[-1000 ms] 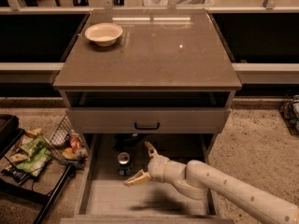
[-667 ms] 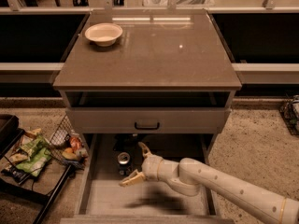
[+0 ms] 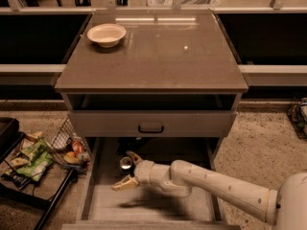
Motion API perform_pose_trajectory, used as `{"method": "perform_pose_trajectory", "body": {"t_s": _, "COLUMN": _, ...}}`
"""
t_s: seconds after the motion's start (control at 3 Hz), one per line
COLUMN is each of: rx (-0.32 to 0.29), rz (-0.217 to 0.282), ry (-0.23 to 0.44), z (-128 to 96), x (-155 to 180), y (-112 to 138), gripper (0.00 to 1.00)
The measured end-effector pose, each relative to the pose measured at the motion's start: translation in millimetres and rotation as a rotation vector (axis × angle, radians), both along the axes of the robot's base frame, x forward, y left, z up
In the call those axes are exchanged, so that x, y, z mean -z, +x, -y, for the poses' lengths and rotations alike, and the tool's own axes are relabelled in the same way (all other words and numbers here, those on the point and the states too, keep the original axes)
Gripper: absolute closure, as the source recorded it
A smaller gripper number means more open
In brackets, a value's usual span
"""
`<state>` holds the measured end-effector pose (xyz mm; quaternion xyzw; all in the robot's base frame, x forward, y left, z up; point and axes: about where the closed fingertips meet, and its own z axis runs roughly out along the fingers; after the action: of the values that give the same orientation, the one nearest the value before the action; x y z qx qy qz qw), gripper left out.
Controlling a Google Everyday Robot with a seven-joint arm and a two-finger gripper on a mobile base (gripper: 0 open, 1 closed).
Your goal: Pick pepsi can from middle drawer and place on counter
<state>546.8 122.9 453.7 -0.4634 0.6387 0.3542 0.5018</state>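
Note:
The pepsi can (image 3: 126, 165) stands upright in the open middle drawer (image 3: 144, 205), at its back left; its silver top shows and its body is dark. My gripper (image 3: 128, 170) reaches in from the right on a white arm. Its fingers are open, one behind the can and one (image 3: 123, 183) in front of it, so the can sits between them. The counter (image 3: 158, 51) is the glossy grey-brown top of the cabinet above.
A cream bowl (image 3: 106, 34) sits on the counter's back left corner. A drawer front with a black handle (image 3: 151, 127) hangs just above the can. A wire basket of snack packets (image 3: 45, 150) stands on the floor to the left.
My gripper has moved left across the drawer and now brackets the can. The can has not moved.

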Motion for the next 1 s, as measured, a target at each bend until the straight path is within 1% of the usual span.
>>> {"method": "perform_pose_trajectory", "body": {"t_s": 0.33, "rx": -0.036, "rz": -0.033, "ry": -0.006, "z": -19, "x": 15, "y": -2, "gripper": 0.4}}
{"method": "perform_pose_trajectory", "body": {"t_s": 0.67, "rx": -0.05, "rz": -0.071, "ry": -0.006, "z": -29, "x": 26, "y": -4, "gripper": 0.63}}
{"method": "perform_pose_trajectory", "body": {"t_s": 1.0, "rx": -0.067, "rz": -0.148, "ry": 0.041, "z": -21, "x": 9, "y": -19, "gripper": 0.86}}
